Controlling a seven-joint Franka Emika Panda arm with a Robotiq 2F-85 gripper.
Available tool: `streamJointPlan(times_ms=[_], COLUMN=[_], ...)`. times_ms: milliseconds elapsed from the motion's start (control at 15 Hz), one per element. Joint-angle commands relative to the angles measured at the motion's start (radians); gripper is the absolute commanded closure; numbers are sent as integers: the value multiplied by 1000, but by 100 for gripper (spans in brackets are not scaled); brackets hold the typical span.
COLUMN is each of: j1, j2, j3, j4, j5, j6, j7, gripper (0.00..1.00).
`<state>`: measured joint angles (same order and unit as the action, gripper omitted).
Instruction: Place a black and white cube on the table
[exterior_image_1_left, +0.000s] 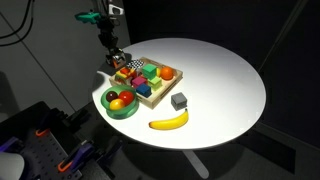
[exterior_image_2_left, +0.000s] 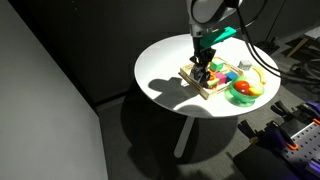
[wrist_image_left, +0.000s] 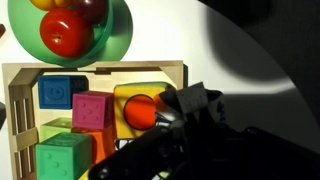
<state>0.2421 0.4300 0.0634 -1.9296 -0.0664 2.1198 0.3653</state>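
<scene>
Wrist view: dark, blurred claw (wrist_image_left: 190, 108) over tray (wrist_image_left: 100, 68)

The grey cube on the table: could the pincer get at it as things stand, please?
Not yet: the grey cube sits apart on the table, nothing above it, but the pincer already holds something over the wooden tray nearby.

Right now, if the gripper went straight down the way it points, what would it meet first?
Most likely the black and white cube, in a corner of the wooden tray directly below the gripper. Depth is unclear, so the two may be touching.
</scene>
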Motion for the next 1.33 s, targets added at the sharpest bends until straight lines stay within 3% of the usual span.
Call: streamJointPlan(times_ms=[0, 1000, 1067, 1133, 1267], j1=[16, 100, 100, 100, 99], j2=[14, 154, 159, 163, 168], j3=[10, -8, -9, -8, -9], j4=[22, 129, 133, 136, 138], j5=[-11, -65, -66, -63, -61], j6=[-7, 0, 2, 1, 1], j7=[11, 71, 76, 78, 78], gripper=[97, 96, 66, 65, 50])
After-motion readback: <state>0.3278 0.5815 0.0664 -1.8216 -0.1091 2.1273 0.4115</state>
